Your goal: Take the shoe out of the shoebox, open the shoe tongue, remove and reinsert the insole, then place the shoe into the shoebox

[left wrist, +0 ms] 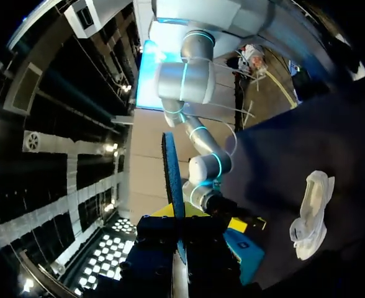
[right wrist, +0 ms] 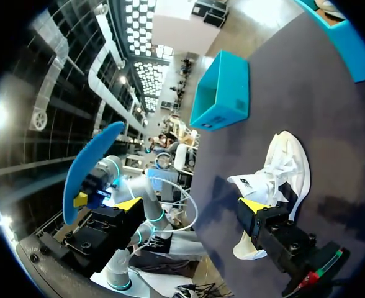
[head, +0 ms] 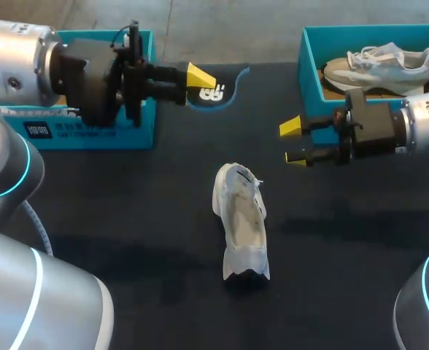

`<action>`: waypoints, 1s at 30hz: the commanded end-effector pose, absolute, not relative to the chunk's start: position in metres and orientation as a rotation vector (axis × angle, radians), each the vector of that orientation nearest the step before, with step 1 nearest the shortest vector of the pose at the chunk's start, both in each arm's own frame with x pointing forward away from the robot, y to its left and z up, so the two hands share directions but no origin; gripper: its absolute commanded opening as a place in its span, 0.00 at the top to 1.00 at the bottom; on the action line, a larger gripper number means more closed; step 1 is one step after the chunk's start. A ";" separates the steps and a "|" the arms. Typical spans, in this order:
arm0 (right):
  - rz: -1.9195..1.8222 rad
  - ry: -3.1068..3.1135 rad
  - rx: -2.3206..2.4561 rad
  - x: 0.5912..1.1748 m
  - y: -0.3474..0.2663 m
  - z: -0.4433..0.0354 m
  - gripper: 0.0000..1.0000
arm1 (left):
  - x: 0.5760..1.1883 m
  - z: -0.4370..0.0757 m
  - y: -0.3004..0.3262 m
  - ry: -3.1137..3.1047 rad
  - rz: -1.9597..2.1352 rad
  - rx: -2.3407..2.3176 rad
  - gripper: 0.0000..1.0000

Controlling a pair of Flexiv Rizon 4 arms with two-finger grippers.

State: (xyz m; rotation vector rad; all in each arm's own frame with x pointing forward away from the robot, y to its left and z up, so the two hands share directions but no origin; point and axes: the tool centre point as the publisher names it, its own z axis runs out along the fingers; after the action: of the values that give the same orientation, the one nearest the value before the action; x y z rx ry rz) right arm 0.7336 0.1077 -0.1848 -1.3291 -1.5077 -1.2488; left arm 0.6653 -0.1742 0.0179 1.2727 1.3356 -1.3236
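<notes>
A white and grey shoe (head: 241, 222) stands on its sole in the middle of the black table (head: 141, 211), also showing as the shoe (left wrist: 311, 214) and the shoe (right wrist: 282, 167). My left gripper (head: 200, 76) hovers above the table's back left, shut on a dark blue insole (head: 220, 90). Edge-on, the insole (left wrist: 172, 180) stands up between its fingers. My right gripper (head: 295, 142) hangs open and empty to the right of the shoe, above the table. From the right gripper (right wrist: 192, 205), the insole (right wrist: 89, 171) is off to one side.
A blue shoebox (head: 309, 65) at the back right holds a second grey shoe (head: 379, 64). Another blue box (head: 98, 131) stands at the back left under my left arm; it is the blue box (right wrist: 220, 93) beyond the shoe.
</notes>
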 end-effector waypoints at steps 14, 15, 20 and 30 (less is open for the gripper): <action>-1.251 -1.507 -1.331 0.733 0.109 -0.185 0.00 | 0.663 -0.010 -0.164 1.299 -1.159 1.291 1.00; -1.251 -1.507 -1.331 0.733 0.109 -0.185 0.00 | 0.663 -0.010 -0.164 1.299 -1.159 1.291 1.00; -1.251 -1.507 -1.331 0.733 0.109 -0.185 0.00 | 0.666 -0.021 -0.164 1.276 -1.065 1.315 1.00; -1.251 -1.507 -1.331 0.733 0.109 -0.185 0.00 | 0.686 -0.065 -0.163 1.126 -1.045 1.396 1.00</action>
State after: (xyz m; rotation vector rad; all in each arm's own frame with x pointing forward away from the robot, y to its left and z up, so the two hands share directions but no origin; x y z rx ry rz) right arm 0.7333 0.1071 -0.1846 -1.3290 -1.5069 -1.2491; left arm 0.6766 -0.1607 -0.0536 1.3989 1.1715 -1.0179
